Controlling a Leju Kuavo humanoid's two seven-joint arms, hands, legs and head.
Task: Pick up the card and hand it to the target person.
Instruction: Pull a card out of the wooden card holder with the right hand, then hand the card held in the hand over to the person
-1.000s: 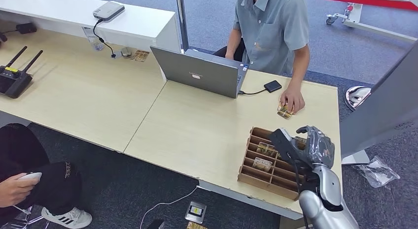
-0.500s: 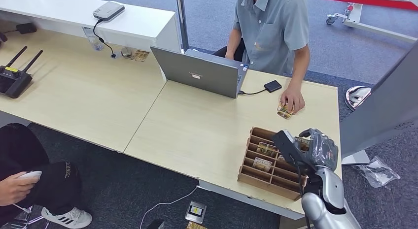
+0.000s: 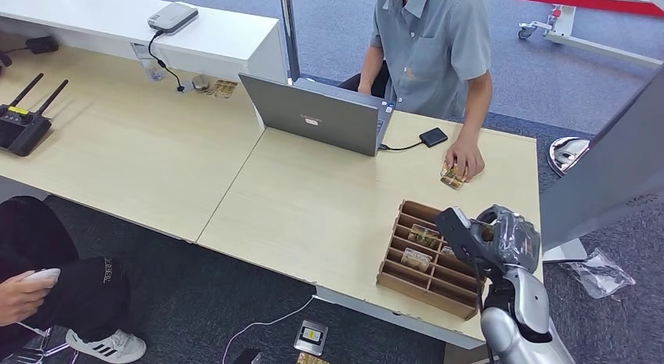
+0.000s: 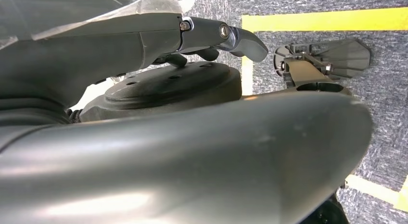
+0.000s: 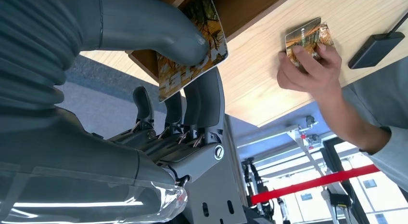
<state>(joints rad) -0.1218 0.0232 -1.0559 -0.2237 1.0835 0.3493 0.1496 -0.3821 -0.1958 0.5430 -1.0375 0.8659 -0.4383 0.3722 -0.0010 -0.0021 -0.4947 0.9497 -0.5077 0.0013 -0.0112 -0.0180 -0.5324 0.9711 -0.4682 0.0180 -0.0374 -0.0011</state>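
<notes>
My right hand (image 3: pixel 501 240) hovers over the right end of the wooden slotted box (image 3: pixel 389 264) at the table's near right corner. In the right wrist view its thumb (image 5: pixel 159 29) and fingers (image 5: pixel 207 106) pinch a card (image 5: pixel 185 77) printed with an autumn picture, lifted just clear of the box (image 5: pixel 250 5). The seated person in a grey shirt (image 3: pixel 431 43) rests a hand (image 3: pixel 465 158) on other cards (image 3: pixel 452 177) lying on the table beyond the box. My left hand (image 4: pixel 144 36) hangs low by my body with a finger (image 4: pixel 240 38) stretched out and nothing in it.
More cards (image 3: pixel 416 259) stand in the box's slots. A grey laptop (image 3: pixel 313 113) and a small black drive (image 3: pixel 433 137) sit in front of the person. A remote controller lies far left. Another person sits at lower left (image 3: pixel 47 286).
My right hand has drifted a little to the right and nearer to me over the box, still pinching the card. The seated person's hand has stayed on the cards.
</notes>
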